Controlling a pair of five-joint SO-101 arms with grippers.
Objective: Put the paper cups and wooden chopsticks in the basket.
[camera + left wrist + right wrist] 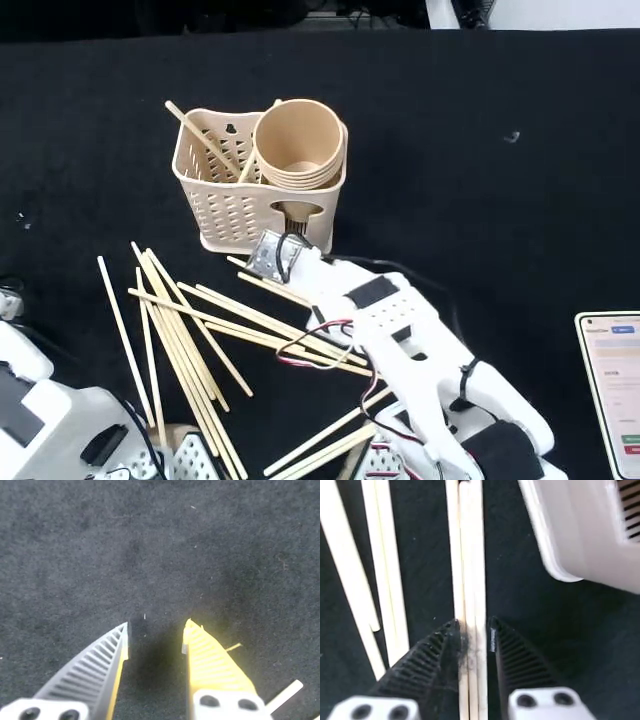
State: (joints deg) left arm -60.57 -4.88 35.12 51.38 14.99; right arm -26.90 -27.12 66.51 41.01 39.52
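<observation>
wooden chopsticks lie fanned across the black worktop in front of a beige plastic basket. a stack of paper cups already sits nested in one compartment, w/ a couple of sticks leaning in the other. the right end effector is low beside the basket's front wall, jaws still part open around the bundle, a few sticks running lengthwise between its pads. the hold is yet to be taken, prob. so the sticks can be tipped upright and dropped through the basket's open top. the left end effector hangs over bare worktop on the near-left side, jaws apart & holding nothing. it is apparently parked clear so the 2 arms don't cross, and one stick end pokes in beside it. cups look done; most of the sticks are outside the basket, so the job is judged approx. halfway.
</observation>
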